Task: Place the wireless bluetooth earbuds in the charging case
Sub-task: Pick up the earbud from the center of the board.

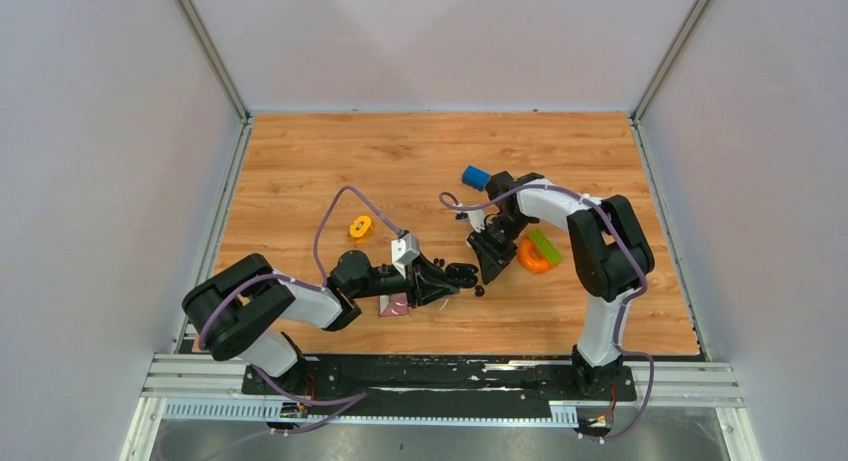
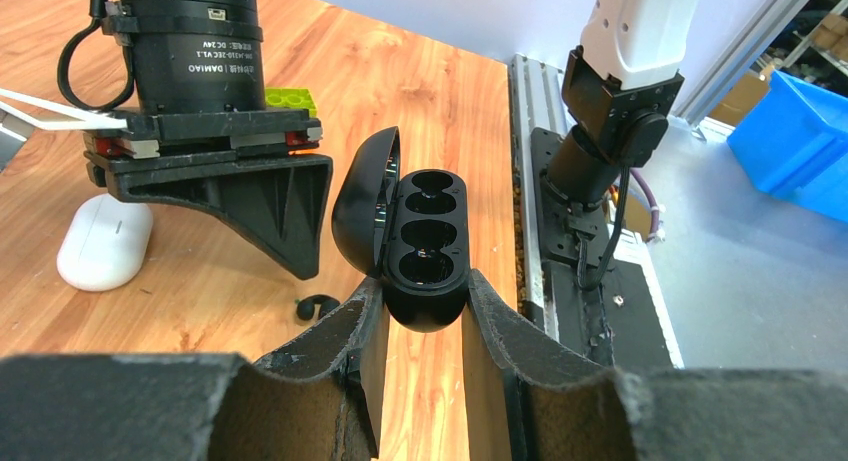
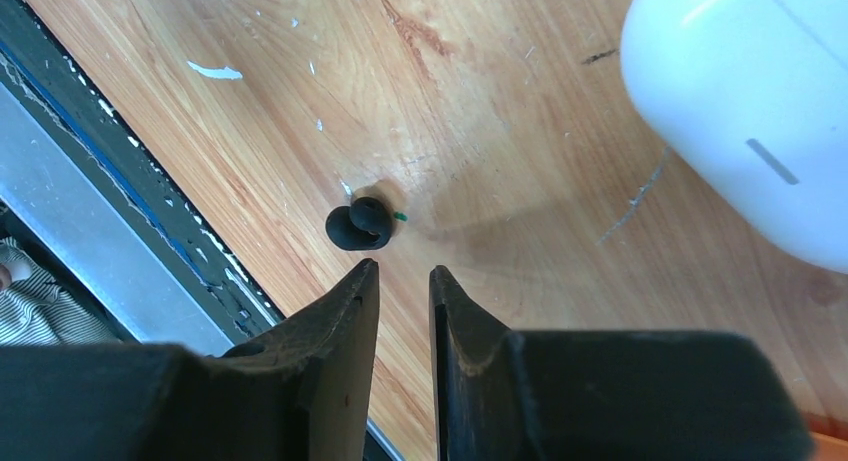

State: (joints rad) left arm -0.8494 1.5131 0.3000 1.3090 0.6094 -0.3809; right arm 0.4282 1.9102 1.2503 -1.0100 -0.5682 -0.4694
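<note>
My left gripper (image 2: 424, 283) is shut on the lower end of a black charging case (image 2: 425, 236), held above the table with its lid swung open to the left. Both of its wells look empty. It shows as a dark shape (image 1: 462, 275) in the top view. One black earbud (image 3: 357, 224) lies on the wood just beyond the tips of my right gripper (image 3: 403, 271), slightly to their left. Those jaws stand a narrow gap apart with nothing between them. The same earbud (image 2: 316, 307) lies below the right gripper's fingers in the left wrist view.
A glossy white pill-shaped case (image 2: 103, 241) lies on the wood beside the right gripper, large at the upper right (image 3: 750, 111). An orange ring (image 1: 361, 226), a blue block (image 1: 475, 176) and an orange and green piece (image 1: 535, 253) lie around. The table's near edge and black rail (image 3: 120, 181) run close by.
</note>
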